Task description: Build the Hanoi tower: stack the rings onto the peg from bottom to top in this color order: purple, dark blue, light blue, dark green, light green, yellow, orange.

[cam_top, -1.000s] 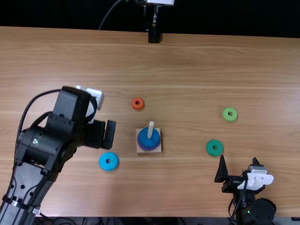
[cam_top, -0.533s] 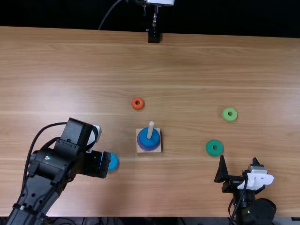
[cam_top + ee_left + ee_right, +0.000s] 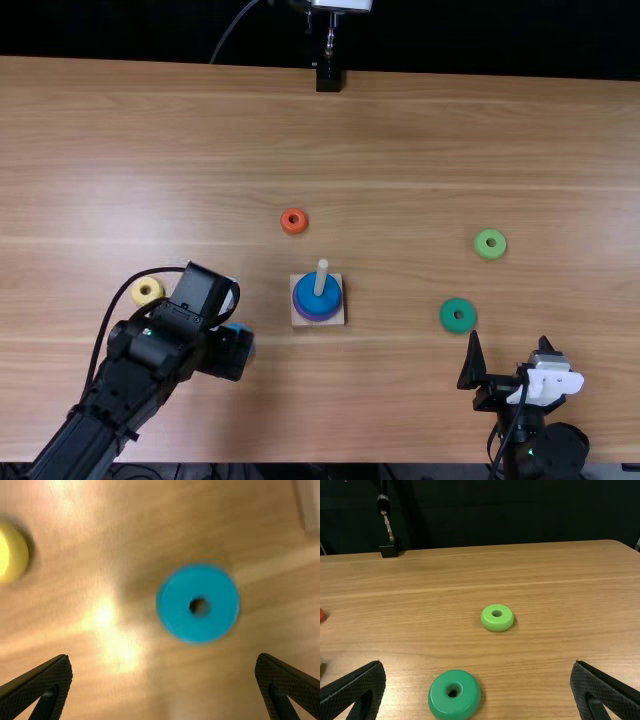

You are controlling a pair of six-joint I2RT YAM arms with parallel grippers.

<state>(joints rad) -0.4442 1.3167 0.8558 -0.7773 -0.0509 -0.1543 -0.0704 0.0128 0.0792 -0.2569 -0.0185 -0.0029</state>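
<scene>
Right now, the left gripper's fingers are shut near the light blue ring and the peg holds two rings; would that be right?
Not quite: the left wrist view shows the left gripper with its fingers open near the light blue ring; the peg does hold two, the dark blue ring above the purple ring.

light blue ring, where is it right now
The light blue ring lies flat on the table, left of the peg's square base in the top view, partly hidden by the left gripper above it.
</scene>
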